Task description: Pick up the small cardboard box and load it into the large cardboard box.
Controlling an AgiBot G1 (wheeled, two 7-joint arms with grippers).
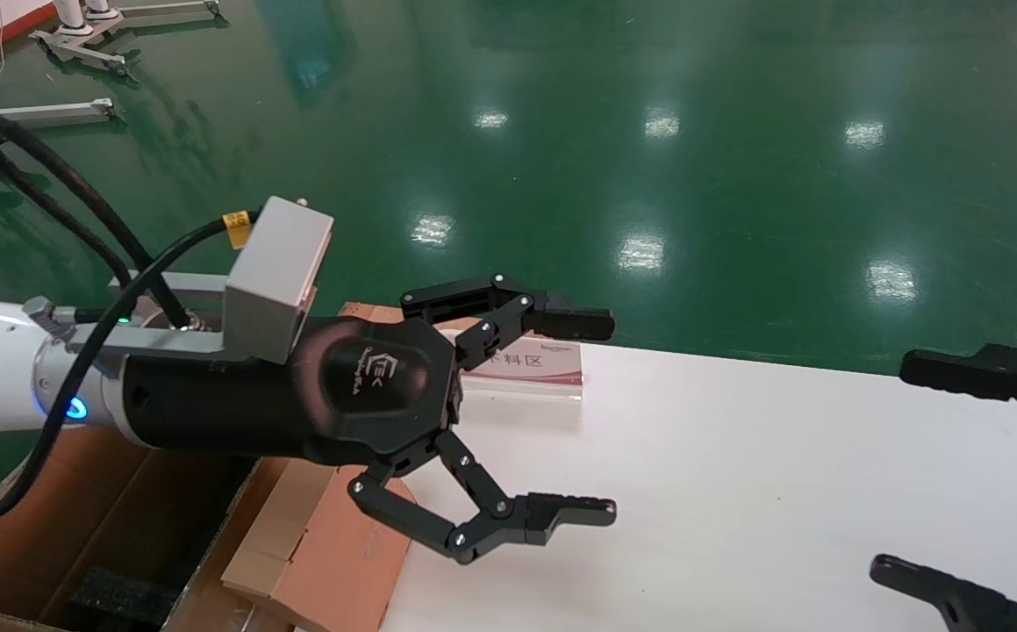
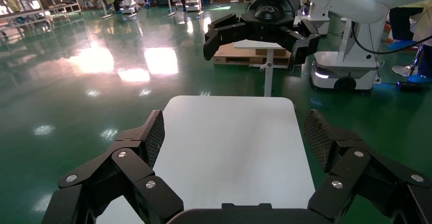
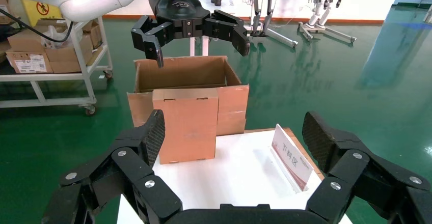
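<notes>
The large cardboard box stands on the floor off the white table's left end, flaps up, black foam inside. The small cardboard box stands at the table's left edge. In the right wrist view the large cardboard box sits under my left gripper. My left gripper hangs open and empty above the table's left end, beside the box. My right gripper is open and empty over the table's right end. The small cardboard box shows in the head and right wrist views.
A slanted sign plate stands at the table's far left corner. A cart with cartons is behind the large box. Green floor surrounds the table; a robot base stands past its right end.
</notes>
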